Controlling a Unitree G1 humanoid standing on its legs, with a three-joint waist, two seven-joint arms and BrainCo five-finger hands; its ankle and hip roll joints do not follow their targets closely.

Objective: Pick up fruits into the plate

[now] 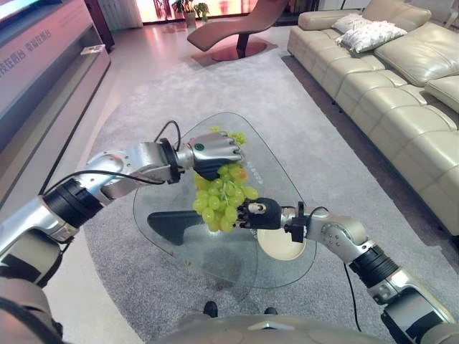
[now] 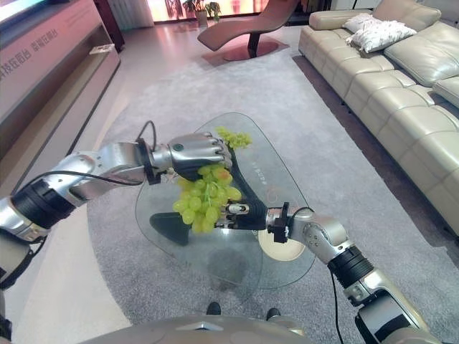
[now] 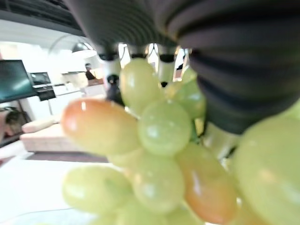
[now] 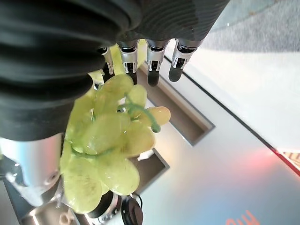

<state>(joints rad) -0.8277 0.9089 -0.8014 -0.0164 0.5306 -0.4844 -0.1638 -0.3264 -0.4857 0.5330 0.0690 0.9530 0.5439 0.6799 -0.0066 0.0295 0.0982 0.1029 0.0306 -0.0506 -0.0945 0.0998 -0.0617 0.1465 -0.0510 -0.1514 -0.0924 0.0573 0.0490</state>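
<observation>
A bunch of green grapes point(image 1: 222, 197) hangs in the air over the glass table point(image 1: 172, 254), held at its top by my left hand point(image 1: 211, 152), which is shut on it. Seen close in the left wrist view, the grapes point(image 3: 159, 126) sit just under the fingers. My right hand point(image 1: 259, 213) reaches in from the right and touches the bunch's lower side. Its fingers point(image 4: 152, 61) stay straight past the grapes point(image 4: 108, 140). A cream plate point(image 1: 276, 245) lies on the table under my right wrist. A second small grape bunch point(image 1: 231, 136) rests at the table's far edge.
The table has a dark base point(image 1: 172, 226) showing through the glass and stands on a grey rug point(image 1: 143, 107). A beige sofa point(image 1: 401, 93) runs along the right. A lounge chair point(image 1: 237, 29) sits at the back, and a long cabinet point(image 1: 43, 64) lines the left.
</observation>
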